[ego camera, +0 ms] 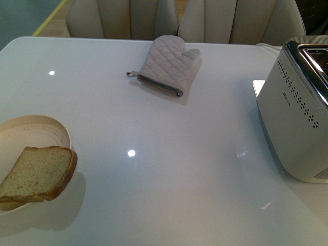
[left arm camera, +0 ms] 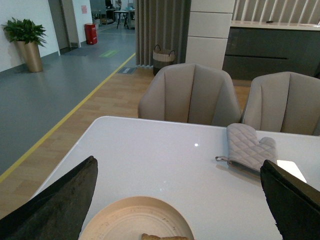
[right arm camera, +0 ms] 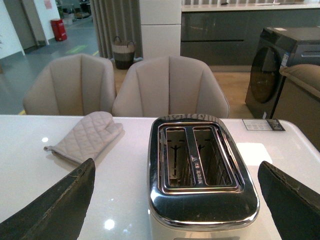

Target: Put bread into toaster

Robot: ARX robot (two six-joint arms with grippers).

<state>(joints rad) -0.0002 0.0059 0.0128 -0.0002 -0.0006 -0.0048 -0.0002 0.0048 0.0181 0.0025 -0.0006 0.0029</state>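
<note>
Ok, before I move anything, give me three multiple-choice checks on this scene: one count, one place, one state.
1. Slots in the top of the toaster: A) one; B) two; C) four.
2. The bread lies: A) inside the toaster; B) on the plate; C) on top of the toaster.
3. The toaster's slots are: A) both empty; B) both loaded; C) one loaded.
Answers: 1 B, the right wrist view shows two slots side by side; 2 B, the slice rests on the plate, reaching over its rim; 3 A, only bare wire guides show inside.

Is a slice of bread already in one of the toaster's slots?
No, both slots of the toaster are empty; the bread lies on the plate.
</note>
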